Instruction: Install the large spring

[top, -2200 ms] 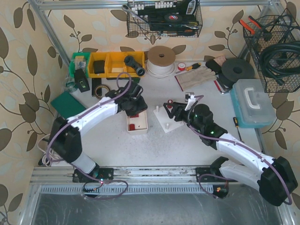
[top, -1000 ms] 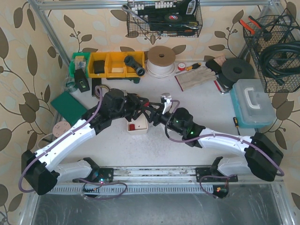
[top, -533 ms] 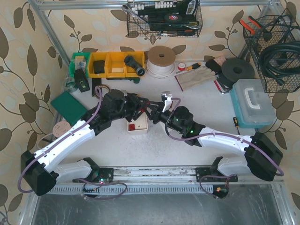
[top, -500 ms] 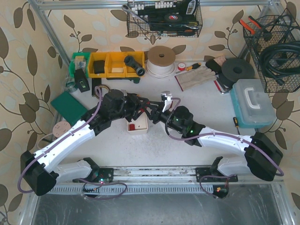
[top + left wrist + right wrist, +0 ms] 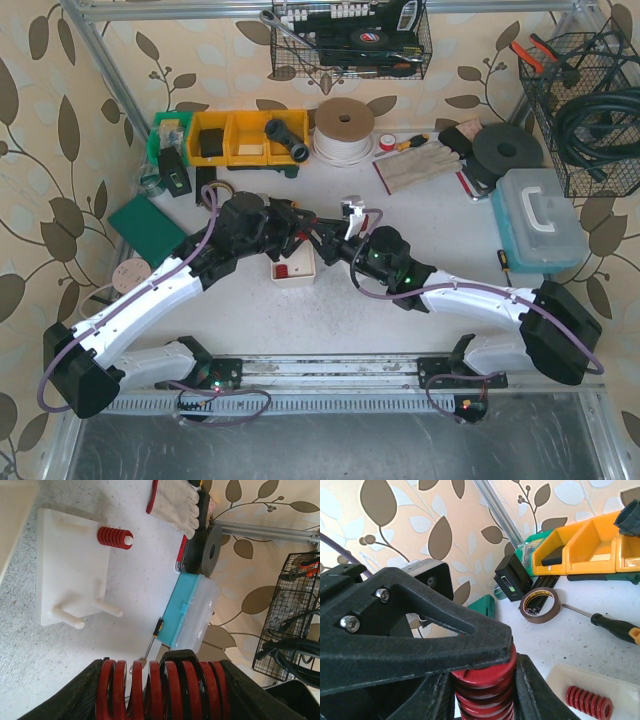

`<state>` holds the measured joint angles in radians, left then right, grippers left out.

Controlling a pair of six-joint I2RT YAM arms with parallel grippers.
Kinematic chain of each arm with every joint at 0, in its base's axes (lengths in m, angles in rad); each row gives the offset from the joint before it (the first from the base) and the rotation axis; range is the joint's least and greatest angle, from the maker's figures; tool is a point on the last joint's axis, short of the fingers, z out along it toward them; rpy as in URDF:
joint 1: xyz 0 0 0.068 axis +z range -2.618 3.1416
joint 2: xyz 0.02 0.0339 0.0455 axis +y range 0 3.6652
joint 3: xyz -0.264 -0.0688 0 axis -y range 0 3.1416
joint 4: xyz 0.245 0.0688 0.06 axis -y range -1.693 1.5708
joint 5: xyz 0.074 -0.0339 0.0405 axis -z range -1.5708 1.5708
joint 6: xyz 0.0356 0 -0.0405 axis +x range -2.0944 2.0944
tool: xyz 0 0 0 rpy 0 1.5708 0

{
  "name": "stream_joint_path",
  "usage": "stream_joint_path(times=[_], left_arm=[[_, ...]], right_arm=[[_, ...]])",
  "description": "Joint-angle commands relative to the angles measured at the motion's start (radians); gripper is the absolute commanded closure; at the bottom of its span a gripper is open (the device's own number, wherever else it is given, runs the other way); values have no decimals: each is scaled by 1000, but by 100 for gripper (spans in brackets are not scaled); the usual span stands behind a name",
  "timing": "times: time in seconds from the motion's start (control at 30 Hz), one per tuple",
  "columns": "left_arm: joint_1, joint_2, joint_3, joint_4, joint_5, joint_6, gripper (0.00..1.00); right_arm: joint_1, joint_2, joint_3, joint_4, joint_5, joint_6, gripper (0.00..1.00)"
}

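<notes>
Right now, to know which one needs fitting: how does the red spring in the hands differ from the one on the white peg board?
The held spring is clamped off the table in the left hand; the board spring sits over a peg of the white board. The right hand also grips the held spring; nothing touches the board spring. Both are red coils.

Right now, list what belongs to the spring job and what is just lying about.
Job: large spring, white peg board, left gripper, right gripper, both gripping it.
Lying about: tape roll, screwdriver, blue case, glove, yellow bins.
</notes>
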<state>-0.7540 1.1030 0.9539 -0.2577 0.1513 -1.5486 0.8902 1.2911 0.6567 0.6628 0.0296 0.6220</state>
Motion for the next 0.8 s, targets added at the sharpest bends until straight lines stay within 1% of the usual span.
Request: stream_joint_path(times=[0.0, 0.07, 0.13, 0.2, 0.27, 0.33, 0.4, 0.47, 0.57, 0.63, 0.77], left_arm=[[-11, -35, 8, 28, 15, 20, 61], [-11, -42, 8, 20, 8, 24, 42], [-11, -54, 5, 14, -1, 25, 26], [-11, -61, 6, 9, -11, 26, 21], [-12, -69, 8, 14, -23, 32, 18], [-11, -85, 4, 37, -39, 38, 17], [-11, -105, -2, 69, -57, 58, 16], [-11, -117, -17, 137, -66, 90, 16], [-11, -103, -52, 313, -15, 157, 15], [-11, -75, -82, 448, 46, 193, 16], [-13, 16, -142, 740, 163, 193, 17]], right_arm=[[-7, 1, 31, -14, 44, 41, 100], [-9, -5, 25, -11, 51, 52, 100], [-16, -8, 17, 1, 50, 66, 100], [-26, -10, 12, 13, 42, 86, 100], [-38, -10, 3, 27, 32, 104, 100], [-54, -16, -12, 54, 29, 158, 100], [-75, -28, -35, 86, 30, 223, 100], [-99, -47, -64, 126, 34, 285, 100], [-128, -91, -91, 165, 56, 378, 100], [-145, -126, -107, 188, 74, 436, 100], [-175, -194, -146, 216, 121, 576, 100]])
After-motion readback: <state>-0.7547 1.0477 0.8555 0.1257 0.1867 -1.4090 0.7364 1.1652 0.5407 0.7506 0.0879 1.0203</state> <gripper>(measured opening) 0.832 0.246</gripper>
